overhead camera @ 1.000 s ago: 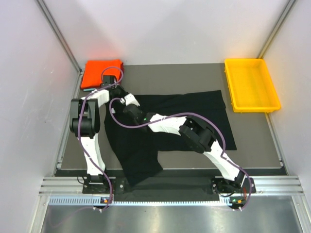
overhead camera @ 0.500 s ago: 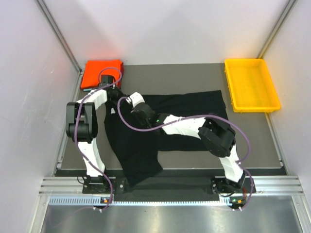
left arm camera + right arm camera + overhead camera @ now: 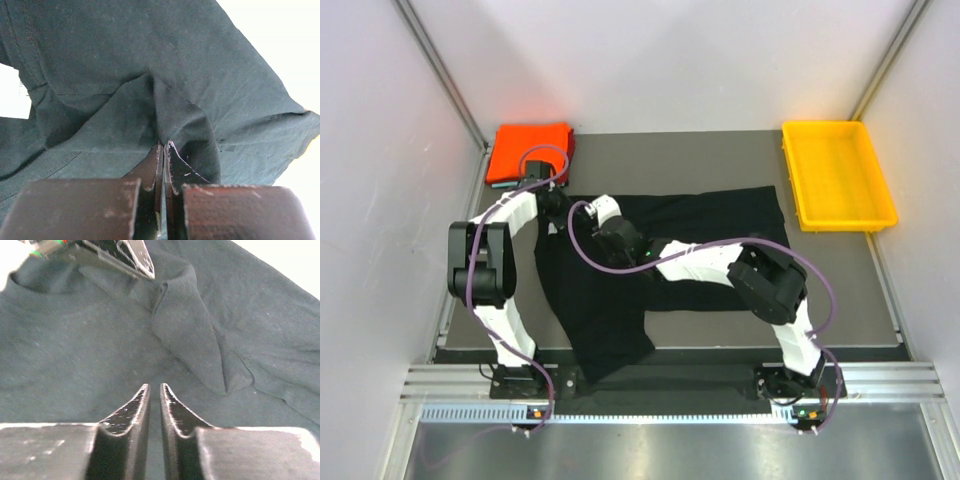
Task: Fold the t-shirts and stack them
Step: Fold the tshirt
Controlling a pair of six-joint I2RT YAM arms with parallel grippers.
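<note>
The black t-shirt (image 3: 730,215) lies spread in the middle of the table; the left gripper (image 3: 163,146), pinched on a fold at its far left, should pull low and evenly, while the right gripper (image 3: 155,387), narrowly parted and empty, takes cloth beside it.

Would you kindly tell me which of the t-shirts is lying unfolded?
The black t-shirt, spread across the middle of the table; the orange-red t-shirt sits folded in the far left corner.
</note>
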